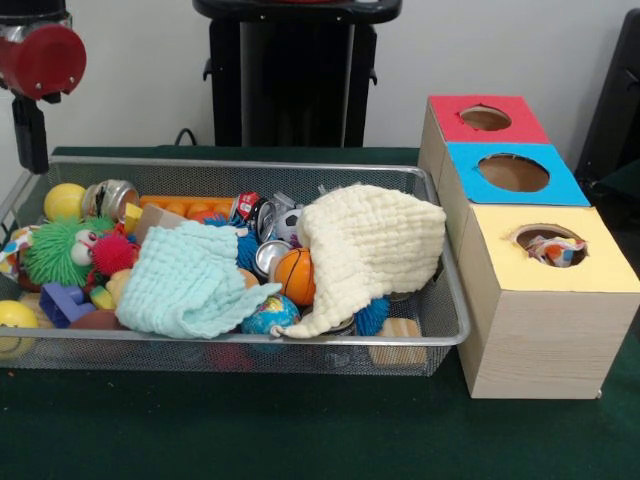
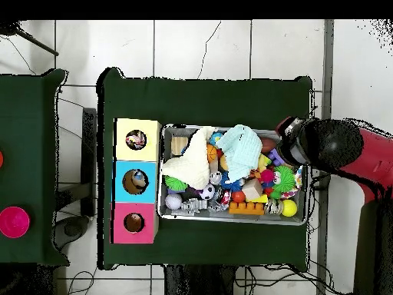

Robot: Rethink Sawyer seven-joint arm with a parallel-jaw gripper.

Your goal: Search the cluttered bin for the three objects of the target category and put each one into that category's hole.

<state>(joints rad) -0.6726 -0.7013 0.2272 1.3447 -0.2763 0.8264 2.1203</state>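
Front view shows the silver wire-mesh bin (image 1: 445, 330) on the dark green table (image 1: 300, 430), packed with toys and cloths. I take the bin as my landmark. Draped over its right half lies a cream waffle-knit cloth (image 1: 375, 245), and left of that a pale mint waffle-knit cloth (image 1: 185, 285) is bunched over the middle. Between the two cloths sits a small orange basketball (image 1: 297, 275), with a blue globe-printed ball (image 1: 270, 315) just in front of it by the bin's near wall. At the bin's left end I see a green fuzzy toy (image 1: 55, 250) with a pink spiky ball (image 1: 113, 253) beside it, a yellow ball (image 1: 64, 201) at the far left corner, and a blue plastic block (image 1: 65, 303) near the front. A black-and-white soccer ball (image 1: 288, 223) peeks out behind the cream cloth.

Just right of the bin stands the row of three wooden boxes: the yellow-topped box (image 1: 590, 270) nearest the camera, whose hole holds something patterned, then the blue-topped box (image 1: 565, 185), then the red-topped box (image 1: 525, 125).

My red and black arm (image 1: 40, 60) hangs beyond the bin's left end. In the overhead view my gripper (image 2: 292, 150) sits over that same end of the bin, but I cannot tell how wide it stands.
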